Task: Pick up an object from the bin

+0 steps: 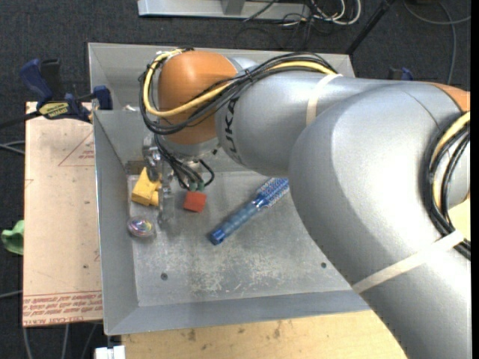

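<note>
**Gripper (164, 214) low in the bin's left-centre, between a yellow block (142, 191) and a small red cube (194, 202).**

You can't tell from here whether it is open or closed, so check before you lift. The yellow block, hard-edged and wedge-like, lies just left of it and looks the surest pick: square up to its flat faces. The shiny rounded piece (140, 229) at lower left would likely slip. The ridged blue brush (247, 212) lies right of it on the scuffed grey bin (247, 275).
</note>
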### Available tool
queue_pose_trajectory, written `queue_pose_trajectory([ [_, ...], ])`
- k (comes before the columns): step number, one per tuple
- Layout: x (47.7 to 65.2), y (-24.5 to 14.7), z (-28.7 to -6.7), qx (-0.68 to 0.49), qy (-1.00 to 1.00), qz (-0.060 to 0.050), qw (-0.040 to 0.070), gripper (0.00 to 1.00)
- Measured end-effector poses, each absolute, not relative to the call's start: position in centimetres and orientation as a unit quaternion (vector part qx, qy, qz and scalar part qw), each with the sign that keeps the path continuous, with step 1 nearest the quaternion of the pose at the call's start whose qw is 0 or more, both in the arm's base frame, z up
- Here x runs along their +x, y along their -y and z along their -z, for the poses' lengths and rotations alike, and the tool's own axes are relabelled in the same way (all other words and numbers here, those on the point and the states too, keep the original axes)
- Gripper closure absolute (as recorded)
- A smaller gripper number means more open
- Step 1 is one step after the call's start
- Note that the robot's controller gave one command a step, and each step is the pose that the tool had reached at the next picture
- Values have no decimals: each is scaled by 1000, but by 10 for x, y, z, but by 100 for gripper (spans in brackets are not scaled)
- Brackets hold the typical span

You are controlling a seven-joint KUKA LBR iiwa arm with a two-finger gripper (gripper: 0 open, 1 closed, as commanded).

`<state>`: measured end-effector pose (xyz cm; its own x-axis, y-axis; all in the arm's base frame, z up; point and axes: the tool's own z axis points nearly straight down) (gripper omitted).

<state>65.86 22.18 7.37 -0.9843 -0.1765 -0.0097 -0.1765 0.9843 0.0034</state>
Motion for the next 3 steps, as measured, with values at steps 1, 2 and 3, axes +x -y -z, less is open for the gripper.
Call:
queue_pose_trajectory([
  [1,632,-215,-74,-117,-993,-2,5,0],
  [2,631,-214,-71,-116,-993,-1,2,100],
  [3,635,-125,-108,-164,-986,1,2,100],
])
